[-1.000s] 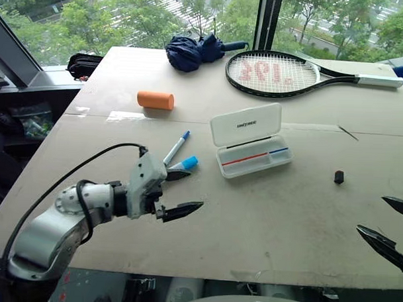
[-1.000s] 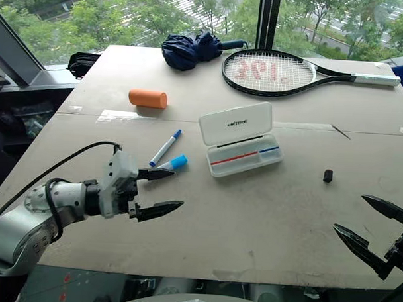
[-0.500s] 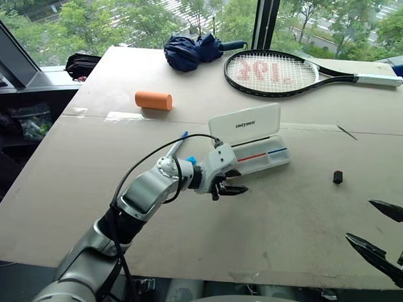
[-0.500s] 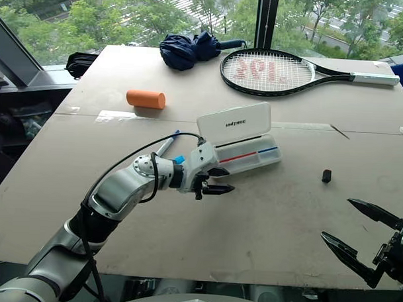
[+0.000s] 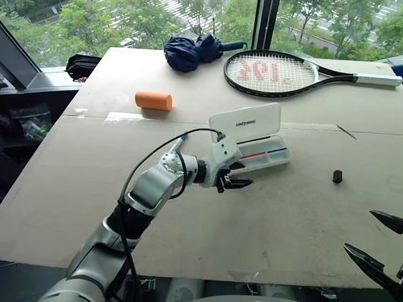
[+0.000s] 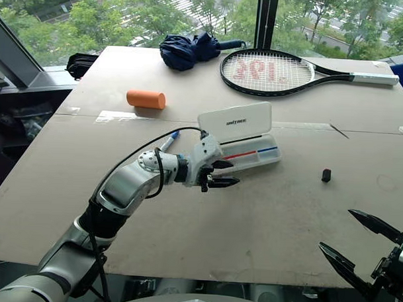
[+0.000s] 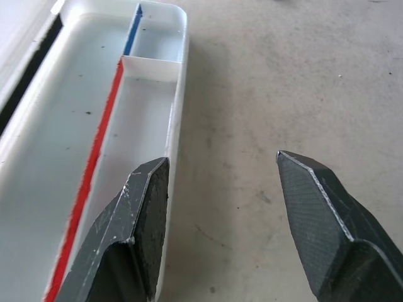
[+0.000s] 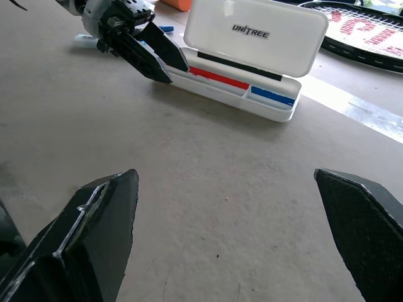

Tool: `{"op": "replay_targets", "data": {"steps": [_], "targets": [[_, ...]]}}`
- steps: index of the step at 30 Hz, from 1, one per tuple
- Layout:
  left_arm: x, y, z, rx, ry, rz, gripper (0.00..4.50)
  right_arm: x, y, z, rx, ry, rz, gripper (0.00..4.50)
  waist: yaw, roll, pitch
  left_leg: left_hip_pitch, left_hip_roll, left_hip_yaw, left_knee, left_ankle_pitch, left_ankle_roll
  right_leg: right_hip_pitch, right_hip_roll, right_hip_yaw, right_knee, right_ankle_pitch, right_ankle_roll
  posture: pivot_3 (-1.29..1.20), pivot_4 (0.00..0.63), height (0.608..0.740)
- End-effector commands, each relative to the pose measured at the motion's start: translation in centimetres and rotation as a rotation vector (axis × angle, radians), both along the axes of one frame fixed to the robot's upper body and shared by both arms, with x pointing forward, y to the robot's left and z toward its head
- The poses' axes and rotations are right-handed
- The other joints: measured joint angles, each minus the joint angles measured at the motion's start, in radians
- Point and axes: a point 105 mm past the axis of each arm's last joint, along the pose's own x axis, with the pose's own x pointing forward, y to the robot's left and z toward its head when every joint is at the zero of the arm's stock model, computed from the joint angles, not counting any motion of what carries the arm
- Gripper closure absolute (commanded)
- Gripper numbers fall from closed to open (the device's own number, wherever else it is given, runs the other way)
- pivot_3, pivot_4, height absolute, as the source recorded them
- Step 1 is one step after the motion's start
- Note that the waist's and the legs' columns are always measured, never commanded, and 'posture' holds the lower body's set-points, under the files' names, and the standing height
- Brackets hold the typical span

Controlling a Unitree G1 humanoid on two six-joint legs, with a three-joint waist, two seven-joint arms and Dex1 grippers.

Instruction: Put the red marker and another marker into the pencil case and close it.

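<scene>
- Lying open at table centre: pencil case (image 5: 254, 153), white lid (image 5: 245, 122) standing up toward twelve o'clock, red and blue strips showing inside the base.
- Hovering at the case's seven o'clock corner: left gripper (image 5: 236, 177), black fingers apart, empty, one finger (image 7: 143, 207) sitting over the base's front wall.
- Peeking out at nine o'clock, behind the left arm: blue marker (image 6: 168, 140).
- Waiting at five o'clock near the table edge: right gripper (image 6: 357, 249), fingers spread wide, gripping nothing.
- Resting at three o'clock: small black cap (image 5: 338, 176).
- Lying at ten o'clock: orange cylinder (image 5: 154, 100).
- Lying at twelve o'clock: tennis racket (image 5: 283, 73), folded navy umbrella (image 5: 195, 50) beside it.
</scene>
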Motion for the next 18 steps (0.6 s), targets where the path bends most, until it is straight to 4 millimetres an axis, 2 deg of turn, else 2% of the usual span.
{"op": "replay_targets", "data": {"steps": [1,9,12,16,18], "targets": [[0.2,0.0,0.5,-0.003,-0.024,0.007,1.75,0.1,0.9,0.7,-0.011,-0.027,0.011,0.00,0.001,0.000,0.000,0.000,0.000,0.000,0.000,0.000,0.000,0.000,0.000,0.000,0.000,0.000,0.000,0.00,0.150,0.730],[0.1,0.6,-2.0,0.136,0.038,0.002,1.75,0.6,1.7,1.2,-0.003,-0.041,0.017,0.00,0.000,0.000,0.000,0.000,-0.001,0.000,0.000,0.000,0.000,0.000,0.000,0.000,0.000,0.000,0.000,0.00,0.150,0.730],[0.5,0.9,-2.8,0.186,0.032,0.017,2.53,0.7,1.9,1.2,-0.001,-0.042,0.018,0.00,0.000,0.000,0.000,0.000,-0.001,0.000,0.000,0.000,0.000,0.000,0.000,0.000,0.000,0.000,0.000,0.00,0.150,0.730],[0.9,1.1,-3.8,0.227,0.021,0.011,4.43,0.7,2.5,1.4,0.001,-0.044,0.015,0.00,-0.001,0.000,0.000,0.000,-0.001,0.000,0.000,0.000,0.000,0.000,0.000,0.000,0.000,0.000,0.000,0.00,0.150,0.730],[0.9,1.1,-3.8,0.235,0.006,-0.016,4.43,0.6,2.6,1.4,0.001,-0.045,0.009,0.00,-0.001,0.001,-0.002,0.000,-0.001,-0.001,0.000,0.000,0.000,0.000,0.000,0.000,0.000,0.000,0.000,0.00,0.150,0.730]]}}
